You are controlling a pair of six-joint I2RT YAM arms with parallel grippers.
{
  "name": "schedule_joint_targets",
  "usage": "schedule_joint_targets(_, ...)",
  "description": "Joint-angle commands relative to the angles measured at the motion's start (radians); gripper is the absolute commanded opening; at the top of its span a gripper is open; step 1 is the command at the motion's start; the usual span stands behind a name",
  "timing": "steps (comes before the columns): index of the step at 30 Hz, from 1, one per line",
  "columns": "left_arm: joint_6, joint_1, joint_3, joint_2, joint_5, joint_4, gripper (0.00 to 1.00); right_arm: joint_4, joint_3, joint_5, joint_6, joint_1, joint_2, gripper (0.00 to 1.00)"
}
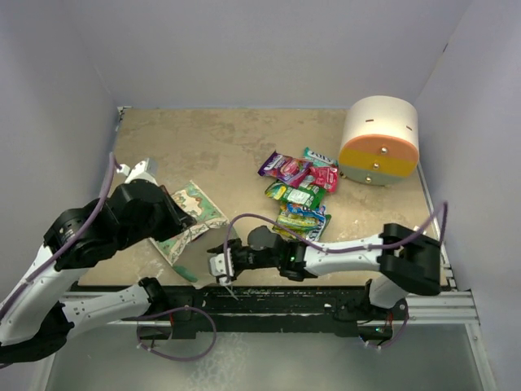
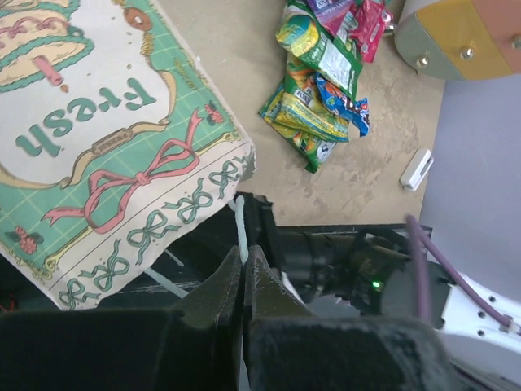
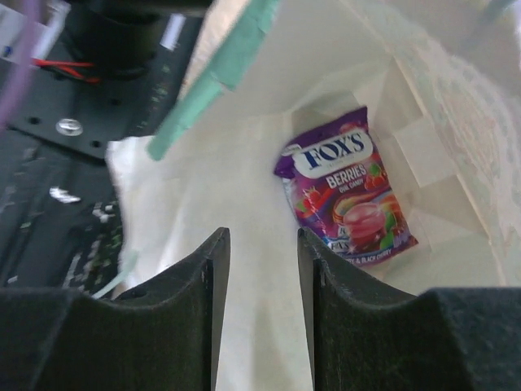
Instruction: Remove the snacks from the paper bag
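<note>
Left gripper [image 2: 244, 262] is clamped on the mint rim of the paper bag [image 1: 194, 213], patterned side up. Right gripper [image 3: 262, 243], fingers parted and empty, points into the bag mouth. Bag contents: one purple Fox's Berries packet [image 3: 350, 191]. Further right, the other snack packets [image 1: 299, 194] lie piled on the table [image 1: 212, 147], near the cylinder [image 1: 378, 140].

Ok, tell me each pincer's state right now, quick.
Left pincer: shut on the paper bag rim.
Right pincer: open, empty, facing the purple Fox's packet inside the bag.
</note>
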Motion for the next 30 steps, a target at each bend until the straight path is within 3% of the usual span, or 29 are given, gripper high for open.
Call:
schedule_joint_targets(1, 0.146, -0.002, 0.054, 0.049, 0.049, 0.103, 0.00, 0.261, 0.053, 0.201, 0.013, 0.003, 0.133, 0.43)
schedule_joint_targets(6, 0.263, -0.001, 0.134, 0.105, 0.073, 0.068, 0.00, 0.451, 0.079, 0.260, 0.009, 0.003, 0.278, 0.44)
schedule_joint_targets(15, 0.421, -0.002, 0.111, 0.110, 0.161, 0.135, 0.00, 0.735, 0.149, 0.348, -0.002, -0.014, 0.534, 0.48)
schedule_joint_targets(30, 0.506, -0.001, 0.120, 0.143, 0.253, 0.125, 0.00, 0.786, 0.282, 0.181, 0.054, -0.056, 0.699, 0.74)
